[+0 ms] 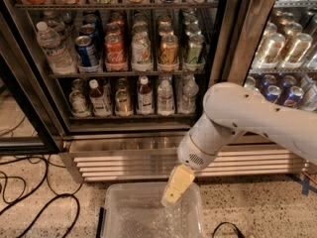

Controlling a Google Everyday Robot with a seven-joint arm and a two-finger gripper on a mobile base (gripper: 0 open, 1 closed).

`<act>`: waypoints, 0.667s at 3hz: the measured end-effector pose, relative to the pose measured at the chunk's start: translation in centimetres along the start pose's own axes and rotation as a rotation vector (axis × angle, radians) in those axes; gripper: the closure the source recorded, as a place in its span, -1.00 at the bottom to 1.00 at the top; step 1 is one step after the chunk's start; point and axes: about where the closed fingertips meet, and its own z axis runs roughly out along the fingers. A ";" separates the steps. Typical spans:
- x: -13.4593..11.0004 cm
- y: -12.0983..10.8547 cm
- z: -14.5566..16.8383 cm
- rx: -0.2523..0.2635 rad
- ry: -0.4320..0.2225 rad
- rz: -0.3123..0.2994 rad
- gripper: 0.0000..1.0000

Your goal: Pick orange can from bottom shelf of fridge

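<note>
The fridge (233, 58) fills the upper view, with a louvred steel grille (129, 160) at its base. Its bottom shelf (124, 117) holds a row of small bottles and short cans. The orange can (123, 102) stands upright in the middle-left of that row, between a brown bottle on its left and a dark bottle on its right. My gripper (176, 186) hangs from the white arm (237, 123), pointing down and to the left. It is below the grille and over a plastic bin, well below and to the right of the orange can, and holds nothing.
A clear plastic bin (115, 209) sits on the floor in front of the grille. Black cables (29, 192) lie on the speckled floor at left. The shelf above holds soda cans (115, 51). A second cooler with cans (287, 48) stands at right.
</note>
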 end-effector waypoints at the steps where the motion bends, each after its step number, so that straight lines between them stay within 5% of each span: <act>1: 0.1 -0.1 0.4 -0.009 0.001 0.002 -1.00; 2: -0.4 -0.2 1.6 -0.007 -0.013 -0.004 -1.00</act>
